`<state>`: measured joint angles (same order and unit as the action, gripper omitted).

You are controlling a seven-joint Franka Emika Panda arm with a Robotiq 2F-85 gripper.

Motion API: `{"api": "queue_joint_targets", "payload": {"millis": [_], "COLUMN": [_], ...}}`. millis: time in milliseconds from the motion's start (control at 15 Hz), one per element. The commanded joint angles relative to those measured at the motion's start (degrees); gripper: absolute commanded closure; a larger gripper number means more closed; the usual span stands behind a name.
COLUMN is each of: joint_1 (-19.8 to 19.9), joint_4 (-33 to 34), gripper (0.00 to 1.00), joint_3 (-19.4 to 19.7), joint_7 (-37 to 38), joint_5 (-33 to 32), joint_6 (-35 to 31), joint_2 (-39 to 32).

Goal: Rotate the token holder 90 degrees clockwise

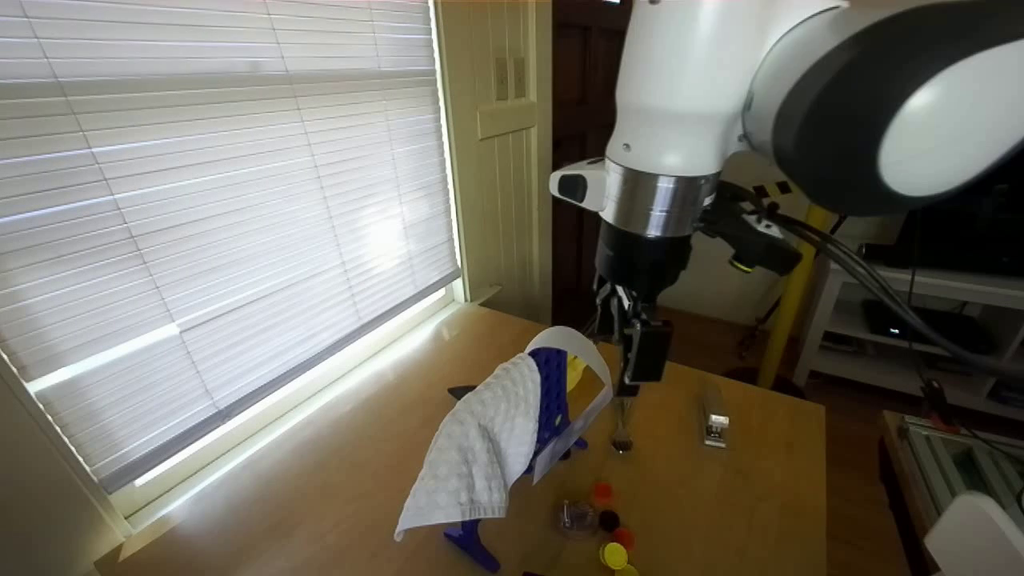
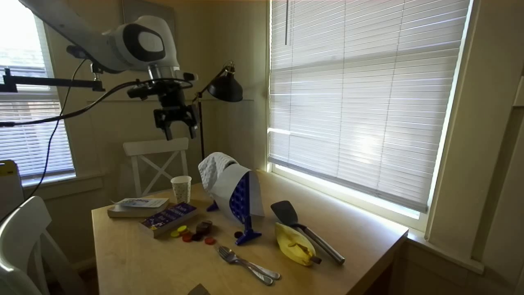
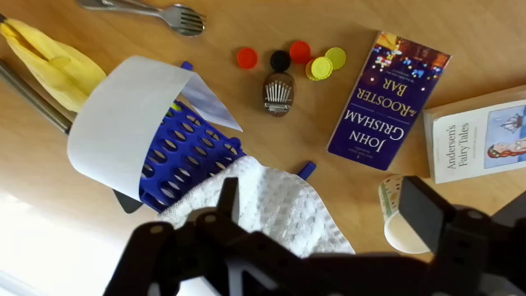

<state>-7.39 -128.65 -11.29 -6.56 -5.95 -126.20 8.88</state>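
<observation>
The token holder, an upright blue perforated frame on blue feet, stands on the table in both exterior views and in the wrist view. A curved white paper sheet hangs over one end. A white textured cloth drapes over the other end and hides much of the frame. My gripper is open and empty, high above the table and apart from the holder. In the wrist view the spread fingers are seen over the cloth and a paper cup.
Red, black and yellow tokens and a small thumb piano lie beside the holder. Two books and the paper cup stand nearby. A yellow banana, spatula and cutlery lie near one foot.
</observation>
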Motion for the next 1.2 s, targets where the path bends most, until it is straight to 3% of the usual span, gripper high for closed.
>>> {"api": "queue_joint_targets", "payload": {"millis": [0,400,867,933,1133], "joint_1": [-0.82,0.91,5.75,4.67,5.65], "joint_4": [9.58,19.52,22.66,20.82,21.12], "gripper": [0.0,0.0,0.0,0.0,0.0], "joint_3": [3.04,3.04,3.88,3.93,4.13], "joint_7": [-14.4,-28.97,-40.02,-36.22,-38.49], "joint_5": [5.02,2.95,5.92,3.79,4.37], "joint_6": [1.83,1.31,2.92,1.12,1.3], "joint_2": [-9.77,-19.33,-22.62,-21.38,-21.91]}}
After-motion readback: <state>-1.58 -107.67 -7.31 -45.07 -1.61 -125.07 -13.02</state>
